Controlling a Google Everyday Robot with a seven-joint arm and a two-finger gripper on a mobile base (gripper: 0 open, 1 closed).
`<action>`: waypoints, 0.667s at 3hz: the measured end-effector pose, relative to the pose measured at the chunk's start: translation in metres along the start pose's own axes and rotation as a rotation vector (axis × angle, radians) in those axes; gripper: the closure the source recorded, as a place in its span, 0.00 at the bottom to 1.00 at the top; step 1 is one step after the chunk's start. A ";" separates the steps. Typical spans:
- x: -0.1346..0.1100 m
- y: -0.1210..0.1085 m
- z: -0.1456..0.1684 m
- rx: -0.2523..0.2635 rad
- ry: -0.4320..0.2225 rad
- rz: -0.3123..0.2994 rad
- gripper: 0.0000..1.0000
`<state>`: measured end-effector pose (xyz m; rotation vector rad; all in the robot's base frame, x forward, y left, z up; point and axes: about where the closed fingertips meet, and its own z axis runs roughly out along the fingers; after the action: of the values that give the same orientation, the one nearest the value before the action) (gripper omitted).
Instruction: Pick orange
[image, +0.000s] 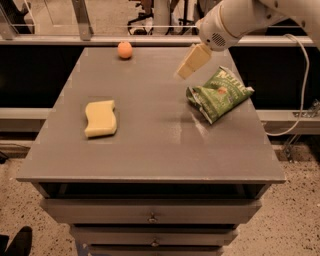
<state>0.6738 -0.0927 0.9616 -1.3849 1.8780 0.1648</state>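
Note:
The orange (125, 50) is a small round fruit near the far edge of the grey table (150, 155), left of centre. My gripper (192, 62) hangs from the white arm at the upper right. It hovers above the table to the right of the orange, well apart from it, and just beyond the far left corner of the green snack bag (219, 93). Nothing shows in the gripper.
A wavy-edged yellow sponge (101, 118) lies on the left half of the table. The green snack bag lies on the right side. The table has drawers (152, 217) below its front edge. A white cable (302, 85) hangs at the right, and a railing runs behind the table.

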 end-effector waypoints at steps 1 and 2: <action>-0.015 -0.041 0.042 0.061 -0.059 0.150 0.00; -0.022 -0.066 0.075 0.125 -0.070 0.286 0.00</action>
<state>0.7704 -0.0633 0.9462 -1.0115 1.9845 0.2308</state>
